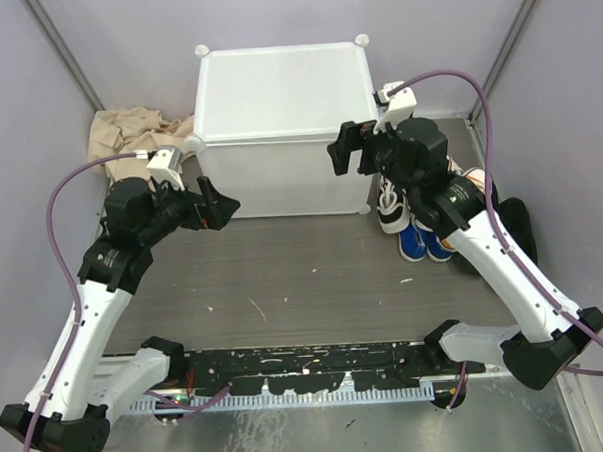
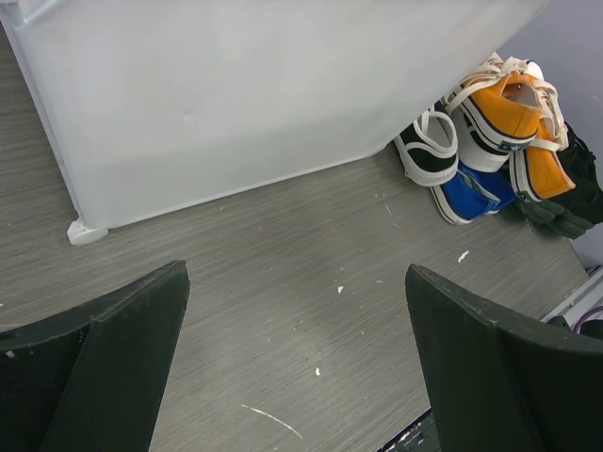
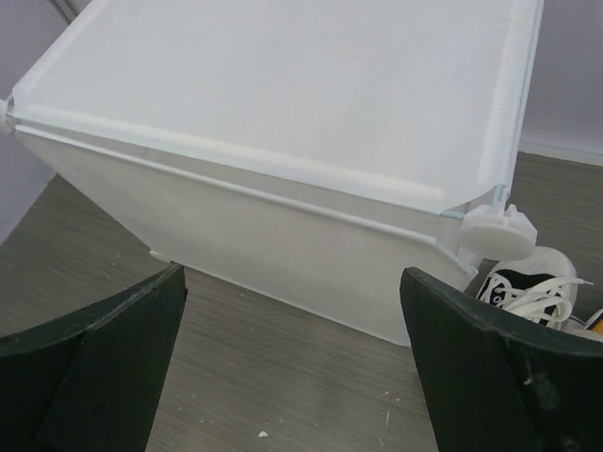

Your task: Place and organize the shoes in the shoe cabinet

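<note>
The white shoe cabinet (image 1: 280,127) stands at the back middle of the table with its front door panel shut; it also shows in the left wrist view (image 2: 236,94) and the right wrist view (image 3: 283,122). The shoes lie in a heap to its right: a white one with black trim (image 1: 389,202), blue ones (image 1: 414,241) and black ones (image 1: 517,227). The left wrist view shows orange ones (image 2: 509,113), a white one (image 2: 426,151) and a blue one (image 2: 466,193). My left gripper (image 1: 219,205) is open and empty by the cabinet's lower left front. My right gripper (image 1: 346,154) is open and empty at the cabinet's upper right front.
Crumpled brown paper (image 1: 127,133) lies at the back left beside the cabinet. Grey walls close in both sides. A black rail with a white cable chain (image 1: 308,371) runs along the near edge between the arm bases.
</note>
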Controlling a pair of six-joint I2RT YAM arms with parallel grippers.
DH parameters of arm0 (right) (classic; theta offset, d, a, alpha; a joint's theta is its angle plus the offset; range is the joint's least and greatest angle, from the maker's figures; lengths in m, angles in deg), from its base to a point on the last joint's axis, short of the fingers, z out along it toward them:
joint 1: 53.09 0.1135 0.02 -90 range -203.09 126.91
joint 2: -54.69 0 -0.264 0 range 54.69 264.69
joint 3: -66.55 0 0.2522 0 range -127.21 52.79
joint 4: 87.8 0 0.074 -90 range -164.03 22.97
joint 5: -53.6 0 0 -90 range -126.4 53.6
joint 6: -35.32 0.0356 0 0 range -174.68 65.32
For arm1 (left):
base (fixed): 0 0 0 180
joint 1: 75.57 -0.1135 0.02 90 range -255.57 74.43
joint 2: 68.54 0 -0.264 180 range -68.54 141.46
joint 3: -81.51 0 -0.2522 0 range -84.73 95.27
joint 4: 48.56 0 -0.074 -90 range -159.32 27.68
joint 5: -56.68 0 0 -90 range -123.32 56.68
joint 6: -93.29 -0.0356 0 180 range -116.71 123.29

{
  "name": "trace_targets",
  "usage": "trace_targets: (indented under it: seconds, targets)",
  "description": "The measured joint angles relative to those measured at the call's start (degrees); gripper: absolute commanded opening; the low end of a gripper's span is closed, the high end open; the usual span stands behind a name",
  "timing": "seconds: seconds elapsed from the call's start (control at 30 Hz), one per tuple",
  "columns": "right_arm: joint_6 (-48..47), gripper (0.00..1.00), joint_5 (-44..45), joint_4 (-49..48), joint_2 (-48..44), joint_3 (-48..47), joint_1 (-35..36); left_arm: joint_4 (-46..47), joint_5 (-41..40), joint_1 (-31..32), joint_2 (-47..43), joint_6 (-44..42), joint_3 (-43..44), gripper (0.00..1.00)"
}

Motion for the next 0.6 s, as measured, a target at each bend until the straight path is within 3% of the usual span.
trace_targets:
  seconds: [0.27,0.6]
  targets:
    - [-12.50,1.00,-1.25,2.10,0.83,-1.53,0.00,-0.04,-0.02,0.00,-1.07,-0.55,-0.42,0.98]
    - [-18.73,1.00,-2.40,3.78,8.52,-5.92,-1.88,-0.04,-0.04,0.00,-1.62,-0.81,-0.70,0.98]
